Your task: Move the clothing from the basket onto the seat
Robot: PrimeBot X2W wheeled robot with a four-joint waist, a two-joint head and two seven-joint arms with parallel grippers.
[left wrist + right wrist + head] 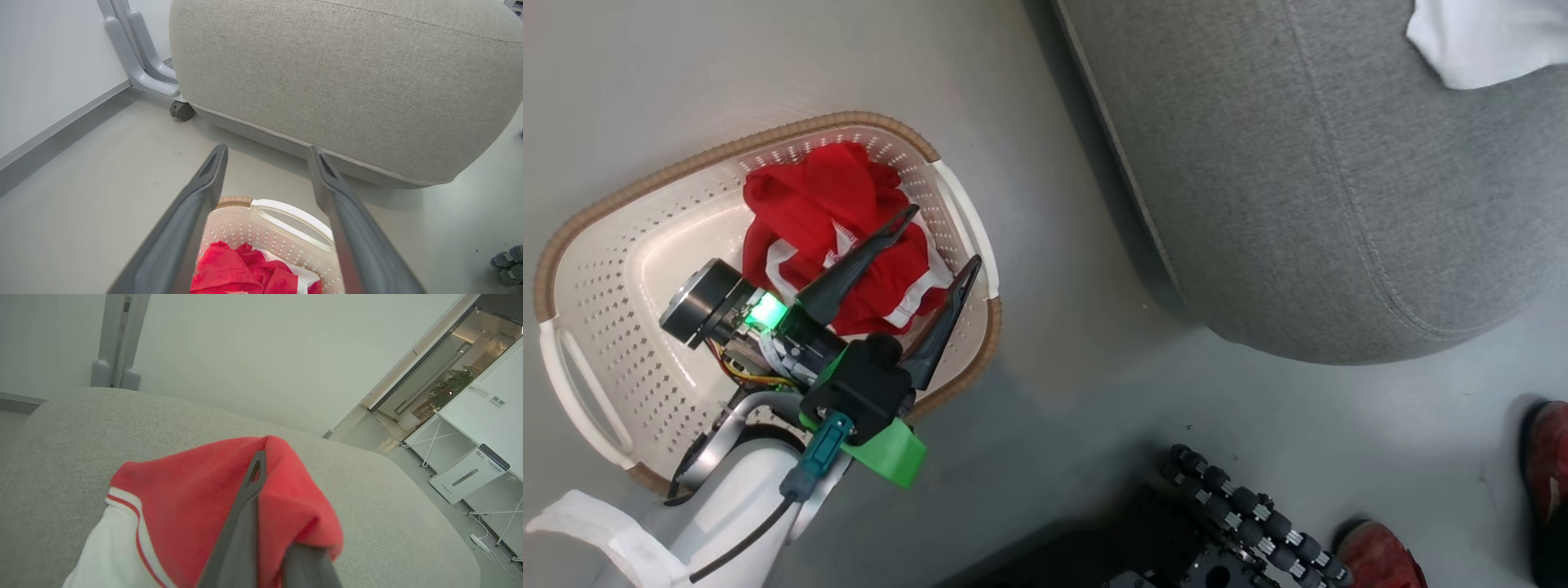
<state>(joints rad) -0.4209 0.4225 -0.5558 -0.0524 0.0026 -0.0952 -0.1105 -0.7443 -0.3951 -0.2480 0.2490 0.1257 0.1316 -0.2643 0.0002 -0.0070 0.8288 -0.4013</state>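
Clothing (825, 212): red with white trim, crumpled in one heap at the end of the basket (613, 269) nearest the seat (1339, 180). The basket stands on the floor (1054, 392).

Left gripper (943, 237): poised over the heap, fingers (192, 220) apart. One is above the red cloth, the other over the rim by the white handle (968, 220). Nothing gripped yet.

Risk, near: closing from here would meet only air; lower down, a single pinched fold could slip out on the lift. The outer finger may catch the handle or the perforated wall and drag the light basket along. A trailing end could snag the rim.

Garment (196, 490): second red piece with a white panel, clamped between the closed fingers of the right gripper (261, 486), over the seat. Whether it touches the cushion cannot be told. White cloth (1478, 41) on the seat in the head view is probably its panel.

Risk, far: soft cloth may cling to the fingers on release and be pulled back off the seat.

Surroundings: roller wheels (1241, 506) of the robot's base and a person's red shoes (1380, 559) on the floor, off the line from basket to seat. Beyond the seat, a grey frame on a castor (182, 110) and a wall (49, 61).

In the way: the basket's wall and handle, then the seat's tall side. The cloth likely has to rise above both.
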